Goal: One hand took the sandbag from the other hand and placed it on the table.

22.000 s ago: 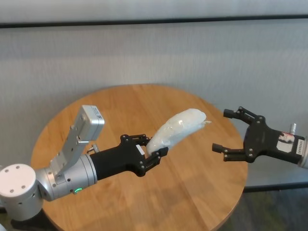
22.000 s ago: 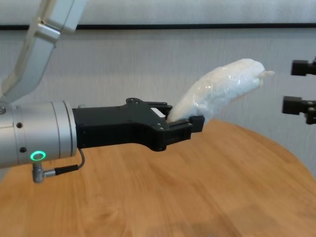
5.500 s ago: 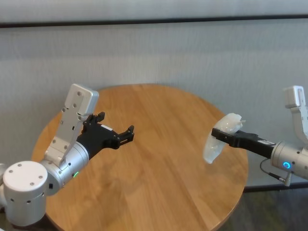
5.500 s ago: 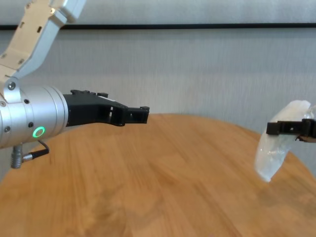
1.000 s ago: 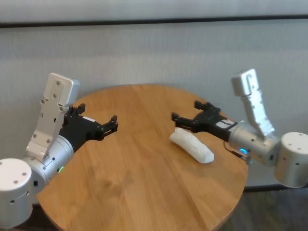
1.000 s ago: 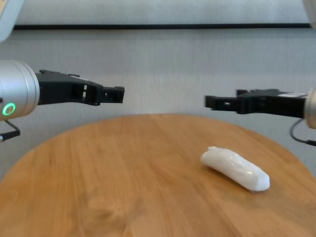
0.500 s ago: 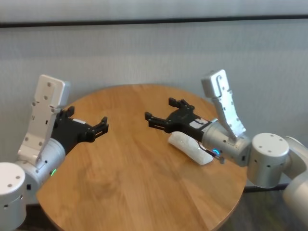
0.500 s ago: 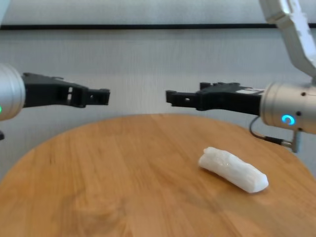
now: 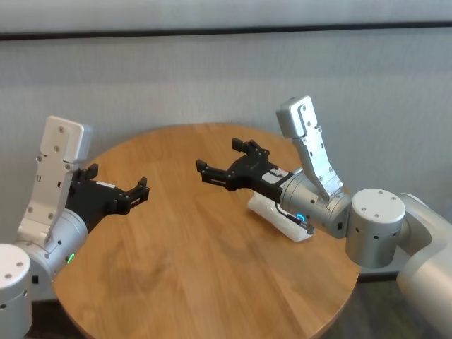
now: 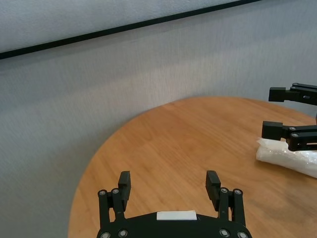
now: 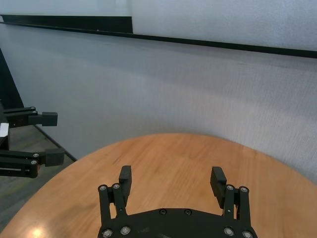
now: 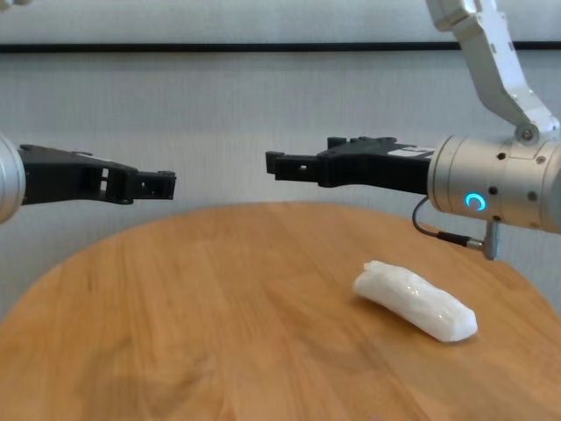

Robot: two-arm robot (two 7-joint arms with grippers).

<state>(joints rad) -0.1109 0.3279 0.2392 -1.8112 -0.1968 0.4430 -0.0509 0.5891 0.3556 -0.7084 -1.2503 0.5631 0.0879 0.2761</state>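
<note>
— Where's the sandbag point(image 12: 415, 303) sitting right now?

— Flat on the round wooden table point(image 12: 219, 351), under and a little behind my right gripper point(image 9: 224, 164), nearer that arm's wrist than its fingertips. Nothing's touching it. My right gripper, the one with the blue ring, hangs above the tabletop with its fingers spread wide and nothing between them. The right wrist view shows only bare wood past the fingertips point(image 11: 125, 174).

— And your left?

— My left gripper point(image 9: 116, 185), on the arm with the green light, is well apart from the bag, out over the table's other side, fingers also spread and empty. From its wrist camera I can see the bag across the table, just below the right gripper's fingers.

— How would it handle if you had to take it again?

— Soft and lumpy, I'd judge, so it'll sag off either side of a pinch. The clear plastic wrap looks shiny, likely slick. I'd close across the narrow width near the middle, so neither end droops far, and squeeze firmly enough that the filling packs under the pads. Not fragile, by the look of it.
</note>
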